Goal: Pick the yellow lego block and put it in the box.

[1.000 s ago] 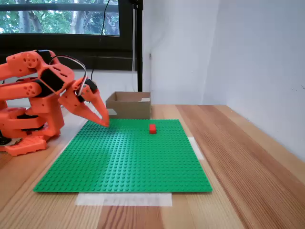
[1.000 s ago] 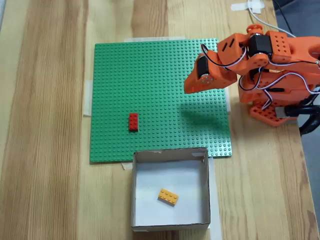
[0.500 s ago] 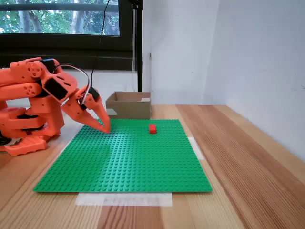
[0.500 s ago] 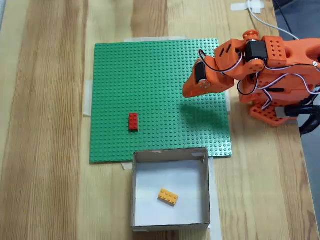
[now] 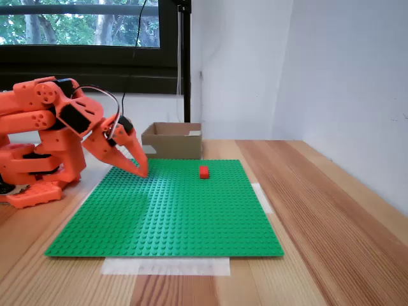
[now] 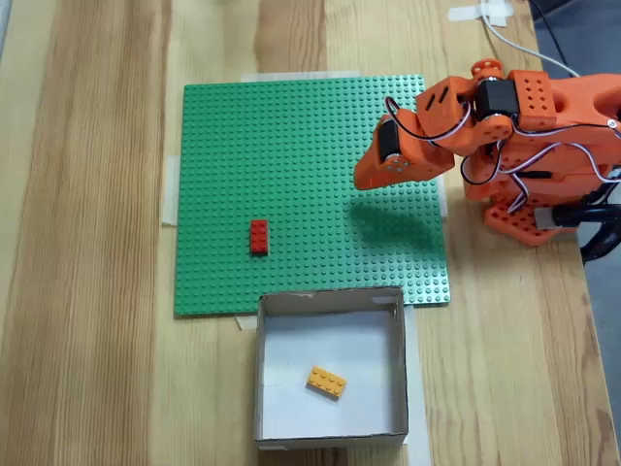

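Observation:
The yellow lego block [image 6: 327,382] lies flat on the floor of the box [image 6: 268,372], slightly tilted, in the top-down fixed view. From the low fixed view the box [image 5: 172,141] stands behind the green baseplate and its inside is hidden. My orange gripper [image 6: 362,177] hangs over the right part of the baseplate, well away from the box, with its jaws together and nothing between them. In the low fixed view the gripper [image 5: 141,168] points down at the baseplate's far left corner.
A small red brick [image 6: 259,236] sits on the green baseplate [image 6: 243,146], also seen as the red brick [image 5: 204,171] near the plate's far edge. The arm's orange base [image 6: 543,146] with cables stands right of the plate. A white wall [image 5: 344,83] borders the wooden table.
Over the last second the arm lowered and drew the gripper slightly down toward the baseplate; since half a second ago nothing has visibly moved. The yellow block stays in the box.

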Robot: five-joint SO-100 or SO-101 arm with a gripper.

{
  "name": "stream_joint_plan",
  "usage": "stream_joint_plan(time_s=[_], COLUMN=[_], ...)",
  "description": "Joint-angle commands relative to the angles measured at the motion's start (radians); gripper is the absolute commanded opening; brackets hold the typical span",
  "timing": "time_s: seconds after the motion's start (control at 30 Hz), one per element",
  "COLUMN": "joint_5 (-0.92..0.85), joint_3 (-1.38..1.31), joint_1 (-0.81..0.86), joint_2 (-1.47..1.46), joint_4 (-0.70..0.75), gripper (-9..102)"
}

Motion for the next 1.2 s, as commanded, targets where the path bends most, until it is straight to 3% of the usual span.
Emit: stream_joint_plan(time_s=[0.0, 1.17], joint_5=[-0.006, -0.040], joint_3=[0.003, 0.003], joint_1=[-0.002, -0.035], joint_2=[0.005, 0.005], joint_4=[-0.012, -0.012], gripper=[-1, -1])
